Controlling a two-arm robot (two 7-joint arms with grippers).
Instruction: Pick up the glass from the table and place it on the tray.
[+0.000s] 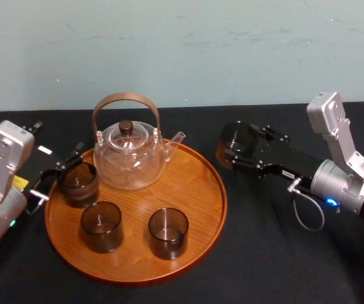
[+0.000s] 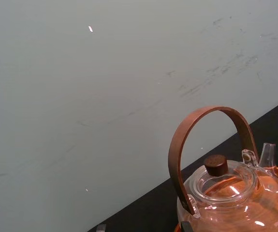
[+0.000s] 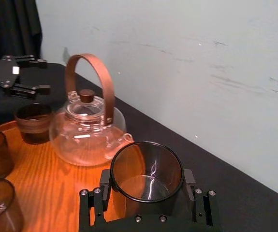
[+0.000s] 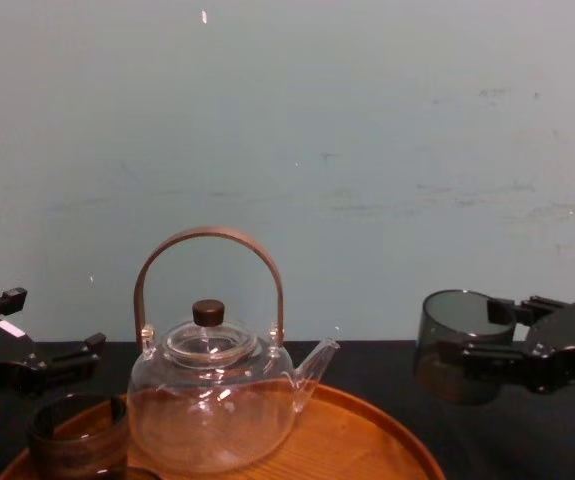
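our right gripper (image 1: 244,147) pinching the glass (image 3: 147,171), just right of the tray (image 1: 200,190), over the black table (image 1: 264,253), our left gripper (image 1: 64,161) spread at the tray's left edge, pale wall (image 1: 232,50) behind

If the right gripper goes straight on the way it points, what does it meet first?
Probably the teapot, near its spout; the right gripper with its glass seems above the tray rim. Depth is unclear. The left gripper is at the tray's left edge.
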